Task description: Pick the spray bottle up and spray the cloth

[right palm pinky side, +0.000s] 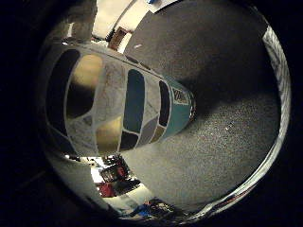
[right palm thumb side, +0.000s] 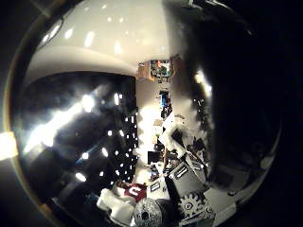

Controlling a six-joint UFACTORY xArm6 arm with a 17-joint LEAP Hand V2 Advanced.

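Note:
The spray bottle (right palm pinky side: 123, 109) lies right against my palm and fills much of the little finger side view. Its label is a patchwork of teal, blue, black and tan, with a teal band at its end. It is upright over a dark grey speckled surface (right palm pinky side: 222, 142) and casts a shadow on it. In the thumb side view a glossy dark curved surface (right palm thumb side: 80, 137) with bright glints sits close to the palm, and my hand (right palm thumb side: 175, 194) shows as white, black and geared finger parts curled in beside it. A pale striped cloth is in view at the right edge of the little finger side view.
A pale strip (right palm pinky side: 279, 61) runs along the edge of the grey surface. Room clutter with red and blue objects (right palm pinky side: 111, 182) shows past the bottle. More shelves and boxes (right palm thumb side: 158, 68) stand far off.

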